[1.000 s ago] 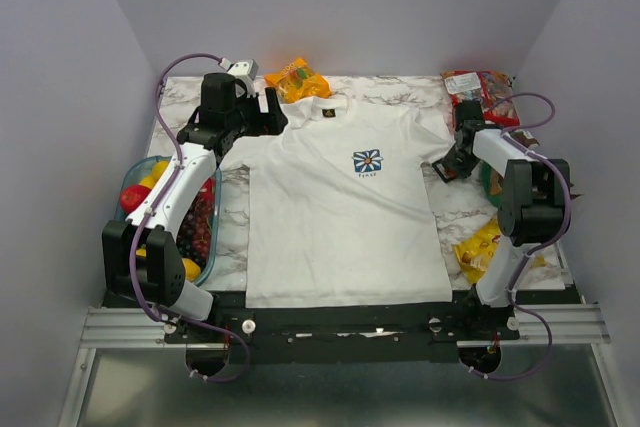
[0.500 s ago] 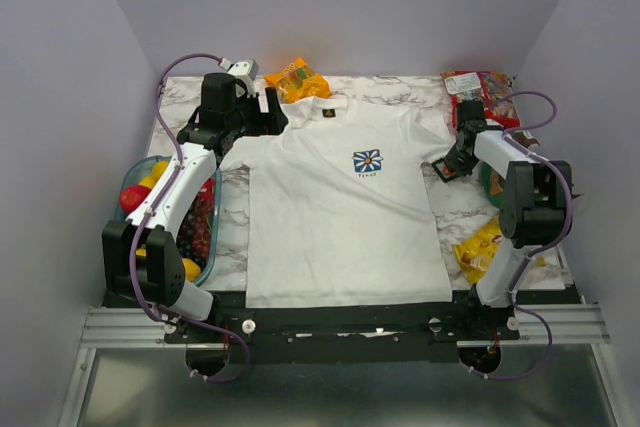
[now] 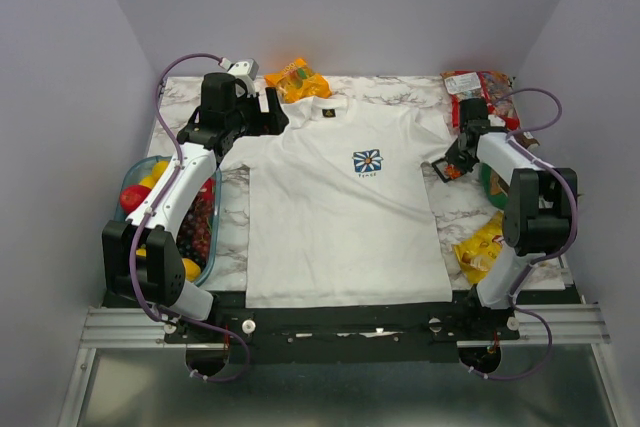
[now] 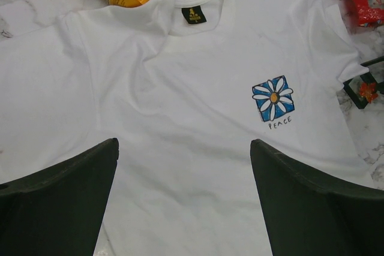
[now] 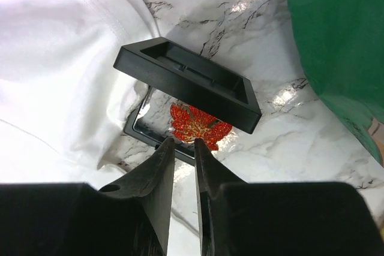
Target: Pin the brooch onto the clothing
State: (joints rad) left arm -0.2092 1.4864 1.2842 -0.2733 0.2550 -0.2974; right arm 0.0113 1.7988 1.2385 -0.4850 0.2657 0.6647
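Note:
The clothing, a white T-shirt (image 3: 340, 217) with a blue daisy print (image 4: 273, 98), lies flat on the marble table. The brooch (image 5: 198, 125), a small orange-red leaf, rests in the base of an open black box (image 5: 141, 125) just off the shirt's right sleeve. The box's lid (image 5: 186, 82) stands tilted over it. My right gripper (image 5: 184, 141) is down at the box, its tips closed to a narrow gap on the brooch's near edge. My left gripper (image 4: 183, 142) hovers wide open above the shirt's left shoulder, holding nothing.
An orange snack bag (image 3: 297, 78) lies behind the collar. A red packet (image 3: 478, 92) sits at the back right, a green item (image 5: 342, 40) right of the box, and a yellow packet (image 3: 480, 247) nearer. A glass bowl of fruit (image 3: 160, 182) stands at the left edge.
The right gripper's jaws have narrowed and its arm has edged slightly up and away from the box. The left arm has not moved.

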